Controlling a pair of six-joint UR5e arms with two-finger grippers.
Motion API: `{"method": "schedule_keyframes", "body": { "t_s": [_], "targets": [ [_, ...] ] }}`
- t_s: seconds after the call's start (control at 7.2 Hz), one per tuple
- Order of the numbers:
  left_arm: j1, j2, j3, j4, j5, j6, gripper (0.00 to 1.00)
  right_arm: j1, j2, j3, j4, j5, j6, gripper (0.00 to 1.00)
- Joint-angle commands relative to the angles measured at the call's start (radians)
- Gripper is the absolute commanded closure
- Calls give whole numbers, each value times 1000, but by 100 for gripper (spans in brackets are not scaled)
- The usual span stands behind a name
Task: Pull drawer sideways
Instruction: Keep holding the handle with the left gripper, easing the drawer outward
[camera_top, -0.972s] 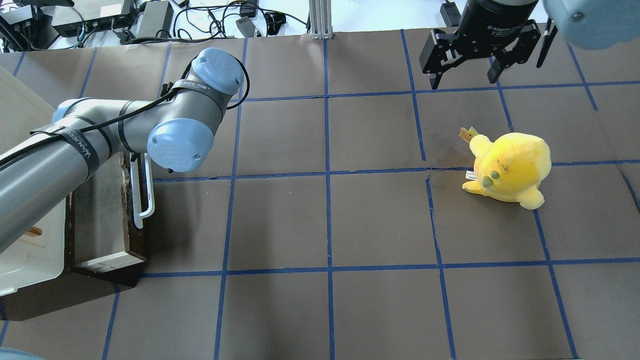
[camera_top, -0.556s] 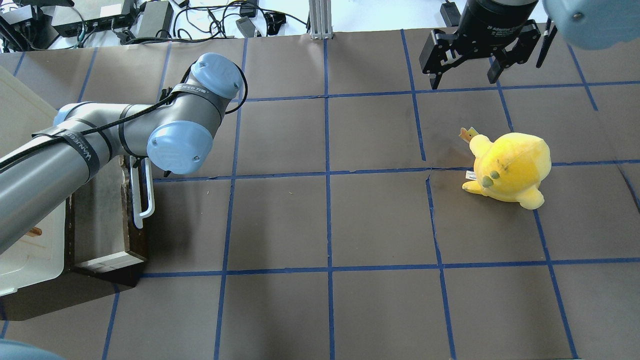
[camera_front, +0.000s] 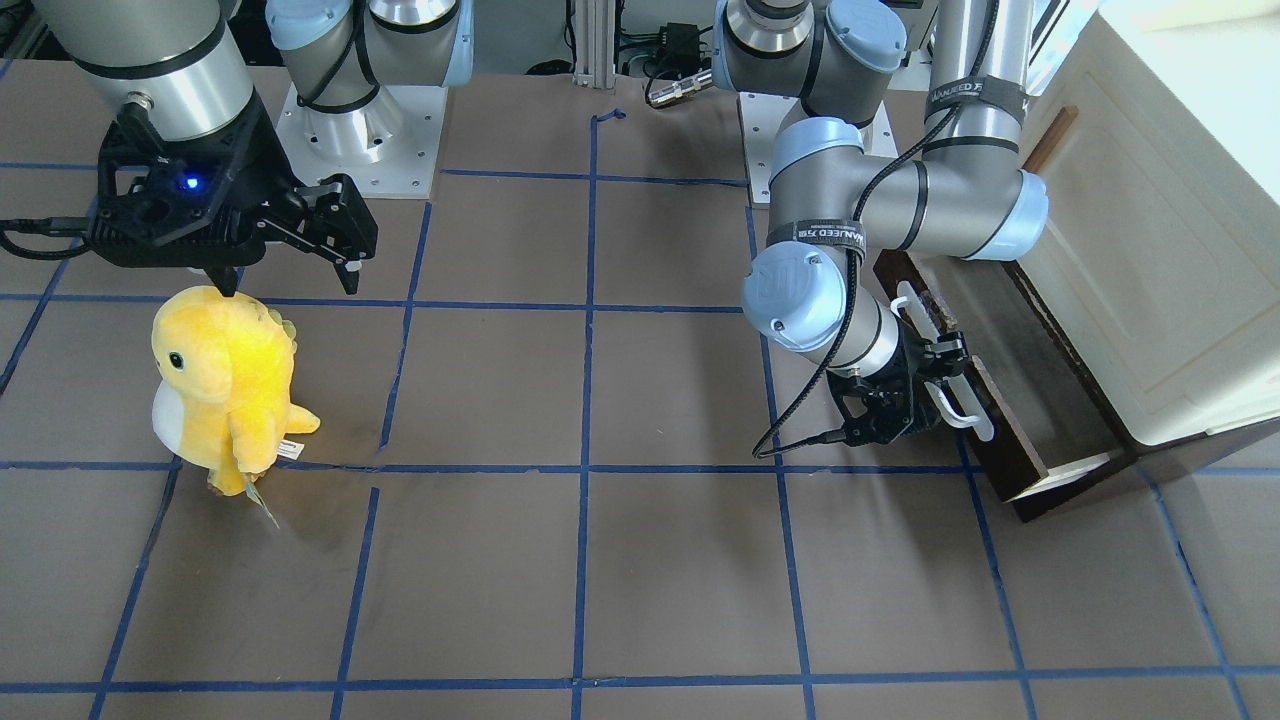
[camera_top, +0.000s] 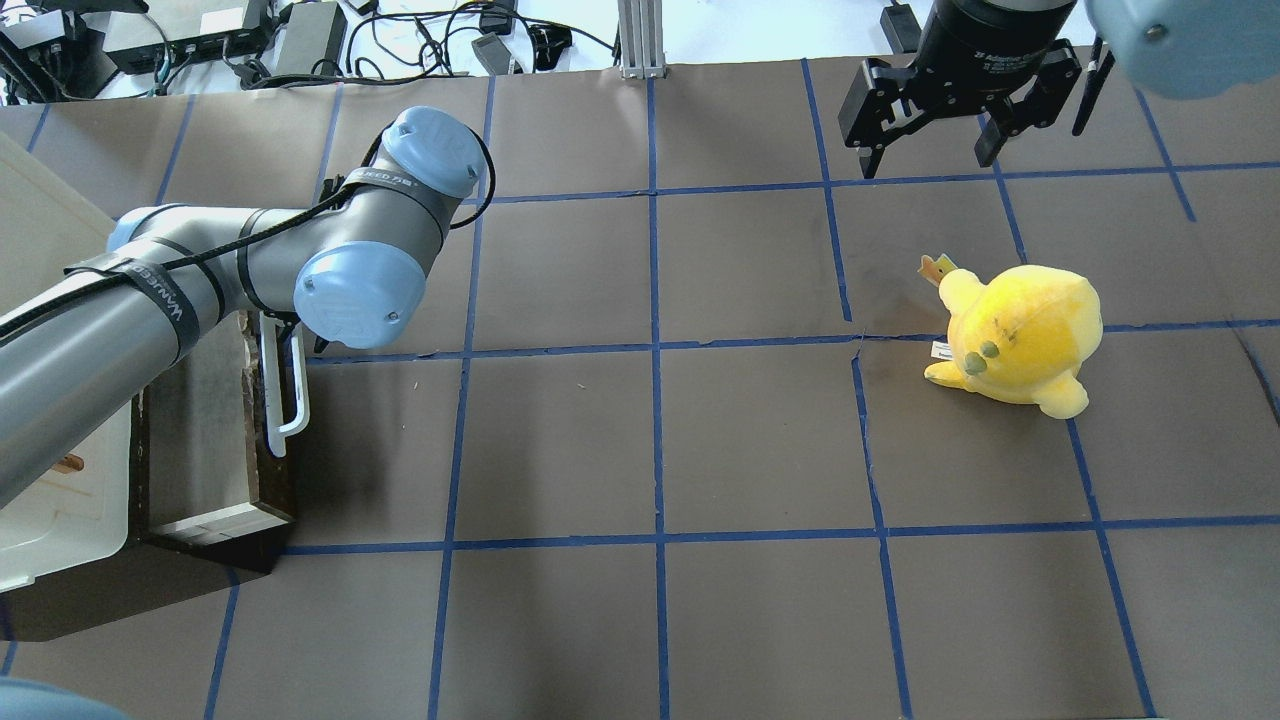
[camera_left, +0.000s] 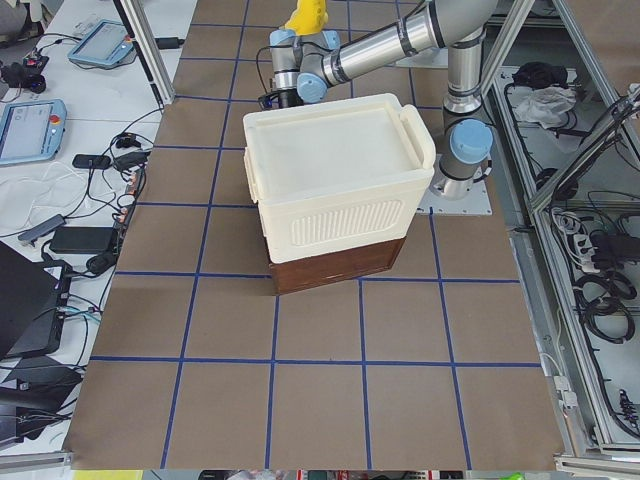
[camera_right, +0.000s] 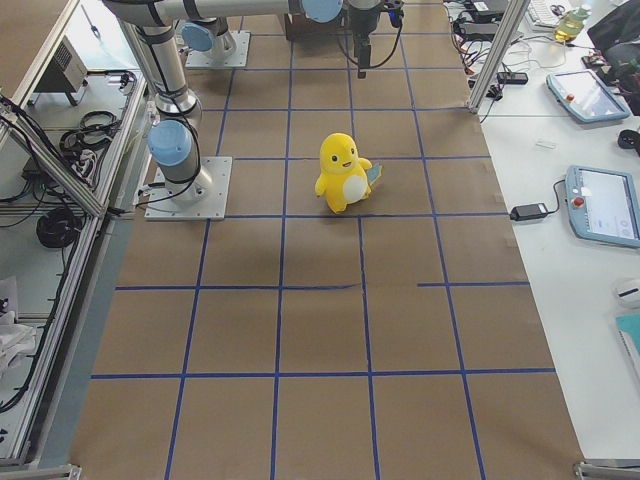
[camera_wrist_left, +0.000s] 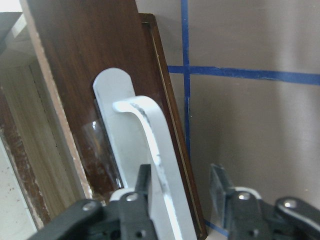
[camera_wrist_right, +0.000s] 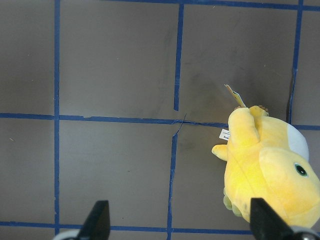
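Observation:
The drawer (camera_top: 205, 430) has a dark brown wooden front (camera_front: 990, 425) and a long white bar handle (camera_top: 291, 400). It stands pulled partly out of the cream-white cabinet (camera_front: 1150, 250). My left gripper (camera_front: 925, 385) is at the handle (camera_front: 962, 415). In the left wrist view the gripper (camera_wrist_left: 181, 190) straddles the handle (camera_wrist_left: 155, 150), open, with a gap on one side. In the overhead view the wrist hides it. My right gripper (camera_top: 930, 150) is open and empty, hovering above the table far from the drawer.
A yellow plush toy (camera_top: 1020, 335) stands on the table below the right gripper (camera_front: 290, 280); it also shows in the right wrist view (camera_wrist_right: 270, 170). The brown table (camera_top: 650, 450) carries a blue tape grid. Cables and boxes (camera_top: 300, 40) lie past the far edge.
The left arm's wrist and elbow have barely moved. The drawer, the plush toy and the right arm have not moved.

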Motion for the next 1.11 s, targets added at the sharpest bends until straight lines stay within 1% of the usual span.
{"method": "schedule_keyframes", "body": {
  "t_s": [0.0,0.14,0.97],
  "targets": [
    [0,0,3,-2,0,0,58,0,0,0,0,0,0,0],
    [0,0,3,-4,0,0,62,0,0,0,0,0,0,0],
    [0,6,-5,-22,2,0,62,0,0,0,0,0,0,0]
  ]
}}
